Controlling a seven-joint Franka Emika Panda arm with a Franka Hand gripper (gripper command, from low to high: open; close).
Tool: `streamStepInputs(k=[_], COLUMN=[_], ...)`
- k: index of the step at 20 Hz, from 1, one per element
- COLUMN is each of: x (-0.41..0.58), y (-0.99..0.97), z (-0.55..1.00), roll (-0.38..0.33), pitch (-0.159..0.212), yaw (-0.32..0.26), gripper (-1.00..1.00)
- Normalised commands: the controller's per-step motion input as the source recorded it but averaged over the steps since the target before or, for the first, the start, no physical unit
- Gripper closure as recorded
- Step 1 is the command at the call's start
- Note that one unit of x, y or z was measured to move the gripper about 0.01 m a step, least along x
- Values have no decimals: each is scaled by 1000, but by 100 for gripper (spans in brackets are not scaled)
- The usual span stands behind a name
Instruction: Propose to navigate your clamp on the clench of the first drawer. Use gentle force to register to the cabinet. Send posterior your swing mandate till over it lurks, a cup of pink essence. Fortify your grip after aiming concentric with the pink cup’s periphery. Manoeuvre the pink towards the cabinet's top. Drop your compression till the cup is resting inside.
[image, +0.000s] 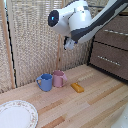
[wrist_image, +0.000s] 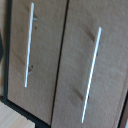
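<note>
1. Both views are low-resolution and soft; daylight is even and bright.
2. The pale pink mug (image: 59, 78) casts a faint shadow on the light wooden tabletop (image: 95, 105).
3. The slim silver bar handles (wrist_image: 91, 74) glare white in the blurred wrist view.

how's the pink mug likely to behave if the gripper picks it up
The pink mug looks rigid, so it should not flex. It stands upright on the wooden table, squat, so it seems stable. It sits tight beside the blue mug, perhaps touching, so a grasp may nudge that one.
</note>
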Motion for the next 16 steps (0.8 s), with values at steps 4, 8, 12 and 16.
streamStepInputs(k=[4,8,12,16], x=[-21,-34,-72,-66], y=[3,-56,-323,-705], z=[211,99,-29,-34], roll=[-185,-286,-231,-132], pitch=[-118,-50,0,6], yaw=[-164,-178,-149,-38], gripper=[-100,-100,-100,-100])
